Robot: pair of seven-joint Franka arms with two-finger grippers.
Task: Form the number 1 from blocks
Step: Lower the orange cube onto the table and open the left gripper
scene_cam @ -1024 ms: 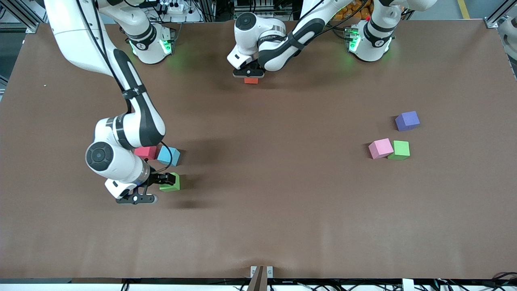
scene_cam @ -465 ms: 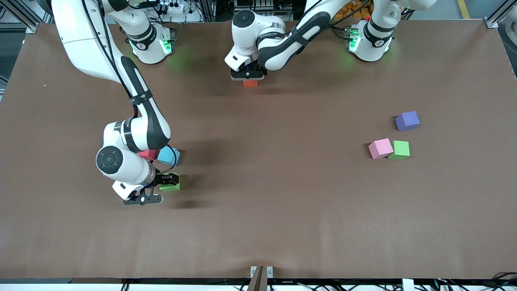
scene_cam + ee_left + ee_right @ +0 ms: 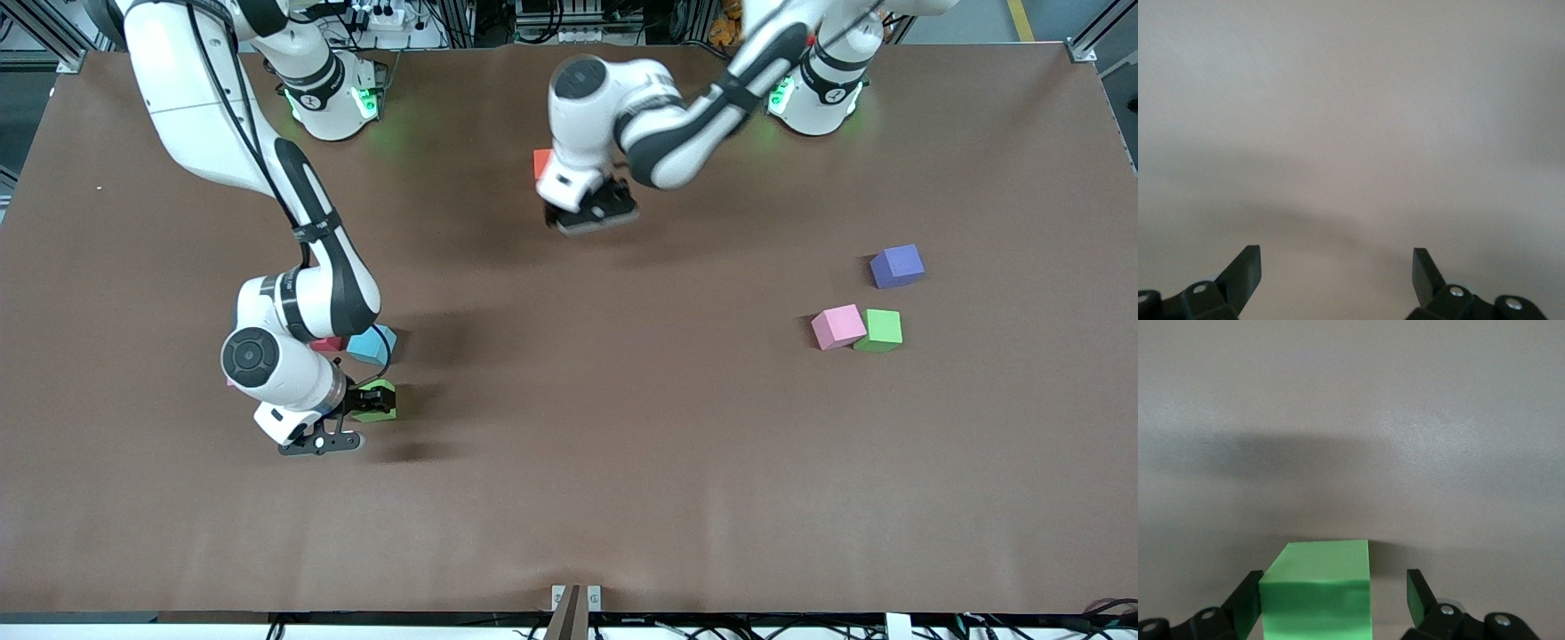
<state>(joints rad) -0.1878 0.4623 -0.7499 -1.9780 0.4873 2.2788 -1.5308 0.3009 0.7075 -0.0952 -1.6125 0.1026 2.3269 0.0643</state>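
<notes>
An orange block (image 3: 540,164) lies on the table at mid-width near the robots' bases, partly hidden by my left arm's hand. My left gripper (image 3: 591,210) (image 3: 1337,257) hangs open and empty over bare table beside it. My right gripper (image 3: 373,402) (image 3: 1335,583) is still above the table, open, coming down over a green block (image 3: 380,402) (image 3: 1318,587). Close by lie a light blue block (image 3: 373,345) and a red block (image 3: 329,343), mostly hidden by the right arm.
Toward the left arm's end of the table a pink block (image 3: 837,326) and a second green block (image 3: 883,330) sit touching. A purple block (image 3: 897,266) lies a little farther from the front camera. The brown table (image 3: 622,444) is bare through its middle.
My left gripper has opened, left the orange block on the table and lifted away from it toward the table's middle. My right gripper has come down toward the green block.
</notes>
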